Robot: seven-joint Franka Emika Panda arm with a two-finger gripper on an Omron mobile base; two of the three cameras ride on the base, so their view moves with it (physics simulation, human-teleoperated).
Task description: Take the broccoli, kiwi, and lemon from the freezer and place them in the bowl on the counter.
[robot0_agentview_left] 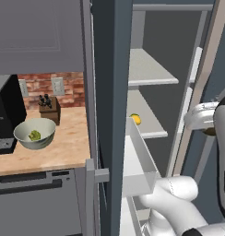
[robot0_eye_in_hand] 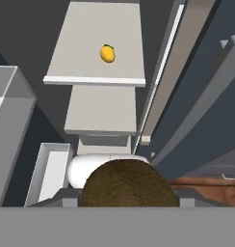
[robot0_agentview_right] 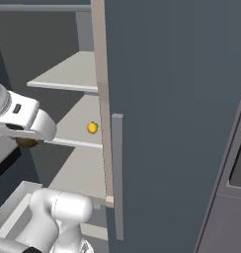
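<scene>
Standing open, freezer (robot0_agentview_left: 146, 73) held lemon (robot0_agentview_left: 135, 119) on middle shelf. Bowl (robot0_agentview_left: 35, 133) on counter (robot0_agentview_left: 63, 147) carried broccoli (robot0_agentview_left: 35, 135). Gripper (robot0_eye_in_hand: 129, 205) pinched kiwi (robot0_eye_in_hand: 129, 185): judged light, firm, fuzzy; grip across middle suited.

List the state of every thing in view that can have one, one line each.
freezer: door open.
kiwi: held in the gripper, off the shelves.
lemon: resting on a freezer shelf.
broccoli: lying in the bowl.
bowl: upright on the counter.
</scene>
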